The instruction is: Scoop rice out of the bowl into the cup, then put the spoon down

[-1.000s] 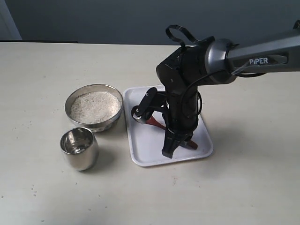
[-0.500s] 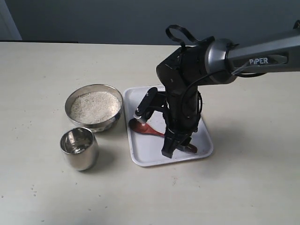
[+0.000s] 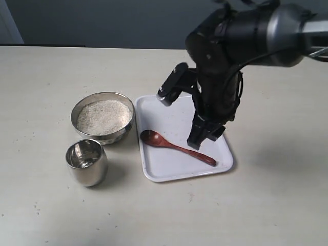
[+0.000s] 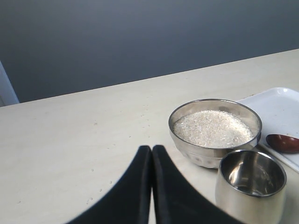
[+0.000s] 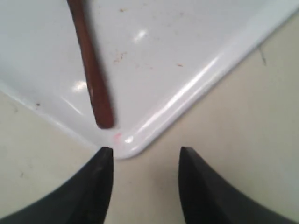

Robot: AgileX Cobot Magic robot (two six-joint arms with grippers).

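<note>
A: The right gripper (image 3: 204,134) hangs over the tray (image 3: 169,115), jaws spread, holding nothing. The left gripper (image 4: 152,148) is pressed together, well off the tray.
B: And the spoon (image 3: 177,147)?
A: Flat on the tray. The bowl (image 3: 102,97), full of rice (image 3: 102,117), sits just beside the tray; the cup (image 3: 88,171) stands near the tray, apart.
B: Rice in the cup?
A: None I can make out. Still, I judge the scooping is done.

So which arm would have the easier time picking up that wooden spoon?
Right. The right gripper hangs open over the tray, just above the spoon handle. The left gripper is shut, with the bowl and cup between it and the spoon.
</note>
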